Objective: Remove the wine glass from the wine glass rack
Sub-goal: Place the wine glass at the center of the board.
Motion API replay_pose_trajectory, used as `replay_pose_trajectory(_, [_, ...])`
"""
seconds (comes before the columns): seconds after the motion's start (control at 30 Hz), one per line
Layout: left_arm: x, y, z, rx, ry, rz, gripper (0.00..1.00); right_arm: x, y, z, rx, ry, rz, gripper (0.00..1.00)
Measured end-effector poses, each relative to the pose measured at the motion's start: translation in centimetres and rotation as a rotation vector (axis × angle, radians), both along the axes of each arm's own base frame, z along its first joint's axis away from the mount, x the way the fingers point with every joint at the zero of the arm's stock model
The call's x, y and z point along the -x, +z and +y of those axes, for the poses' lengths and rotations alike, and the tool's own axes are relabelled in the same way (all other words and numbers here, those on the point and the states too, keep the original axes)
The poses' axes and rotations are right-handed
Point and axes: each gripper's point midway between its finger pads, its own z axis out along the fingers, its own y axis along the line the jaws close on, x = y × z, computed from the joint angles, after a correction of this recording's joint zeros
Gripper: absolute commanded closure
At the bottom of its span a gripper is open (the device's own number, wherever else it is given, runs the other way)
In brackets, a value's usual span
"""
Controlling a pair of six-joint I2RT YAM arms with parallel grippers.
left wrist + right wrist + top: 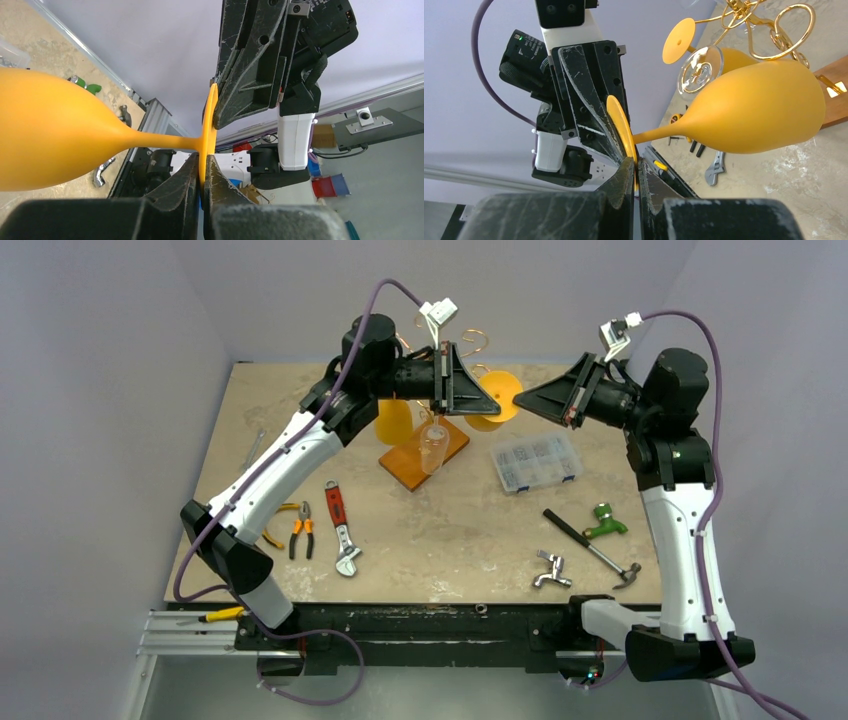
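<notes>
Stem sideways, the opaque orange wine glass is up in the air above the beige mottled tabletop, with both arms on its round foot. My left end effector is closed tight on one edge of that disc. The right end effector is pinched on the opposite edge, tips facing each other. The bowl lies just beside a curled arm of the tall golden wire wine glass rack on its orange-brown wooden base; whether it touches the wire I can't quite tell. A clear upturned glass and a second orange glass hang on the rack.
</notes>
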Motion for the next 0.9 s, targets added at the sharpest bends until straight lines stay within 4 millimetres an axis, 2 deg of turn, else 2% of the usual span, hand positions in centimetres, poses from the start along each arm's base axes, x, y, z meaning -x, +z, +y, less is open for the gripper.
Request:
replay_pose_trajectory(0.3, [0.3, -0.2, -0.1, -0.005, -0.011, 0.016, 1.0, 0.5, -0.3, -0.2, 0.018, -0.022, 0.016, 0.98])
replay_pose_trajectory(0.47, [0.7, -0.5, -0.2, -0.007, -0.028, 0.02, 1.0, 1.0, -0.7, -0.7, 0.045, -0.085, 0.03, 0.87])
replay_pose_trajectory(0.77, [1.8, 0.1, 0.4, 0.008, -0.041, 0.0, 1.0, 2.1, -1.1, -1.6, 0.072, -0.162, 0.055, 0.55])
replay_pose_trajectory(0.9, [2.4, 0.5, 0.8, 0.014, -0.054, -0.009, 1.0, 2.4, -1.1, -2.0, 0.08, -0.201, 0.059, 0.48])
